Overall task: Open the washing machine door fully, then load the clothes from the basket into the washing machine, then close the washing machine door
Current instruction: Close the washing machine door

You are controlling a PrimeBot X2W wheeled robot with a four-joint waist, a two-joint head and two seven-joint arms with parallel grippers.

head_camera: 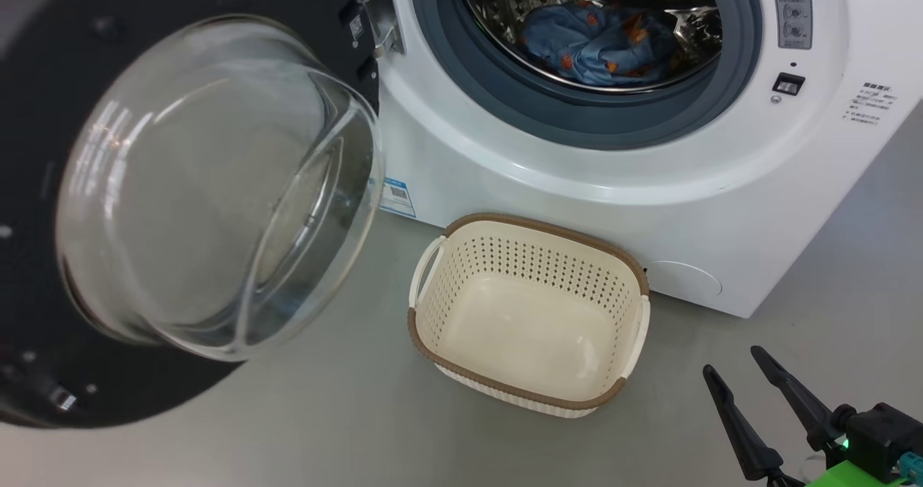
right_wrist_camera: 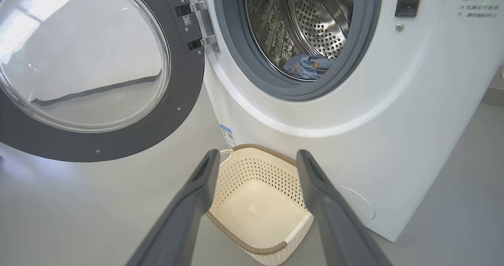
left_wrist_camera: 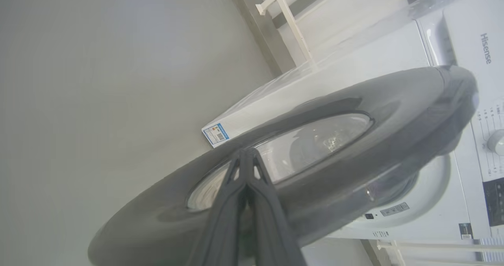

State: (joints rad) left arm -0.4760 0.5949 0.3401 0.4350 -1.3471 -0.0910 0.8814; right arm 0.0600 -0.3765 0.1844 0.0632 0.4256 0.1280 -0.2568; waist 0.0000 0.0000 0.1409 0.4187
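Note:
The washing machine (head_camera: 721, 205) stands with its round black-rimmed door (head_camera: 43, 314) swung wide open to the left, glass bowl (head_camera: 209, 184) bulging toward me. Light blue clothes with orange figures (head_camera: 598, 43) lie inside the steel drum (right_wrist_camera: 315, 17), also visible as the clothes (right_wrist_camera: 307, 66) in the right wrist view. The cream basket (head_camera: 530, 242) sits on the floor before the machine with nothing in it. My right gripper (head_camera: 732, 361) hovers open at the lower right, and its fingers (right_wrist_camera: 197, 187) frame the basket (right_wrist_camera: 260, 167). My left gripper (left_wrist_camera: 245, 153) is shut, its tips against the door's outer face (left_wrist_camera: 393, 112).
Grey floor (head_camera: 346, 400) stretches around the basket and under the open door. A blue label sticker (head_camera: 397, 197) is on the machine's lower left front. The machine's control panel with a dial (left_wrist_camera: 497, 142) and a white rack (left_wrist_camera: 283, 6) behind appear in the left wrist view.

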